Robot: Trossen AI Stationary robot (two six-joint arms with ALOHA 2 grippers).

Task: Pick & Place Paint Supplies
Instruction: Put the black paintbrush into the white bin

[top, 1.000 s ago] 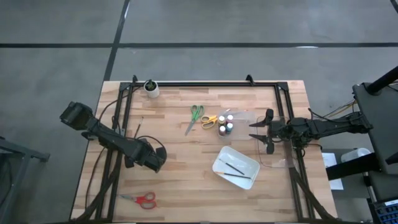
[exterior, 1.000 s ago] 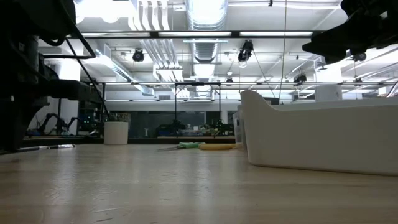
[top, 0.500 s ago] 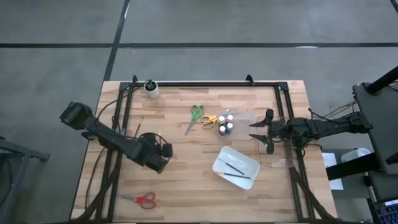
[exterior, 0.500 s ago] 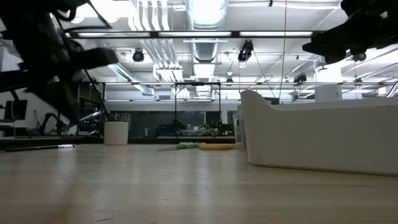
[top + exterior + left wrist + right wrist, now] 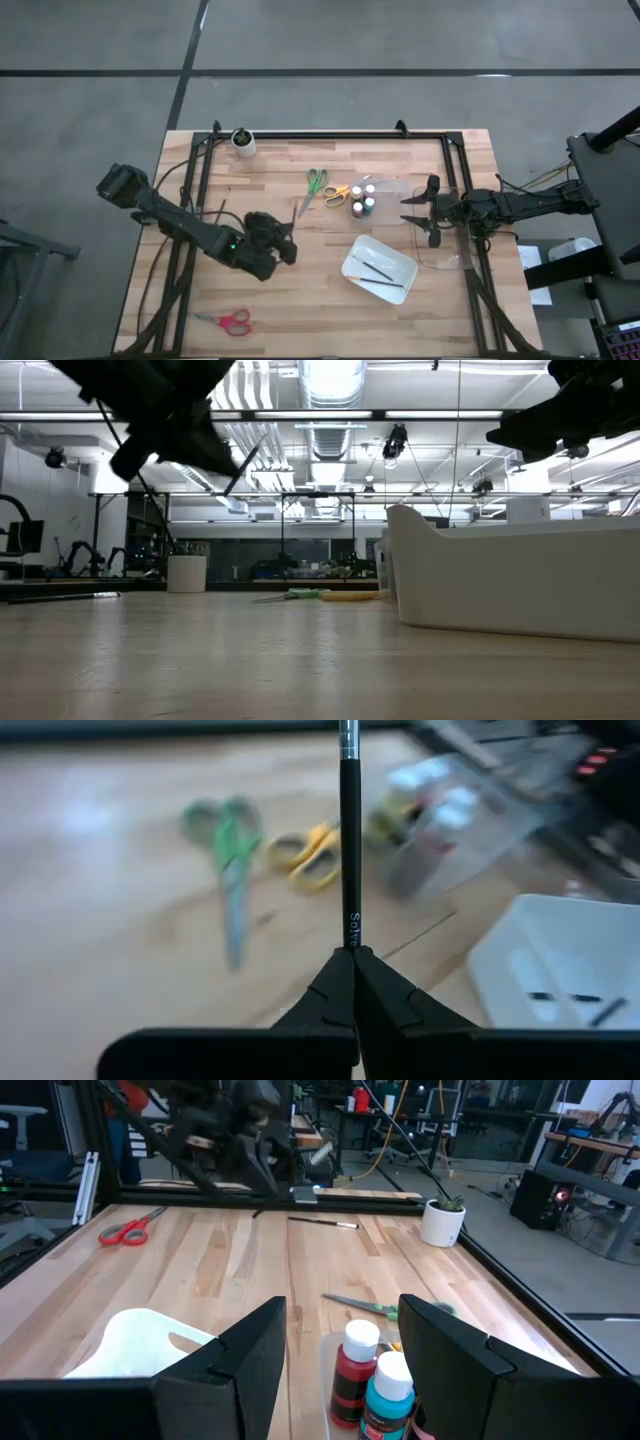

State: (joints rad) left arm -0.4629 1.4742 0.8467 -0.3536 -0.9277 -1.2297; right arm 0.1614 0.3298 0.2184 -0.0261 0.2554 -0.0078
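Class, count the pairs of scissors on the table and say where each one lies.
3. The green scissors lie near the table's middle; the yellow scissors sit right beside them, next to the paint bottles; the red scissors lie alone near the front left edge.

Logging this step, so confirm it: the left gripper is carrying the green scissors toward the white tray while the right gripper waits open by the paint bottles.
Not the scissors. The left gripper is shut on a thin dark brush, as the left wrist view shows; the green scissors lie on the table. The rest holds: the right gripper waits open by the paint bottles, near the white tray.
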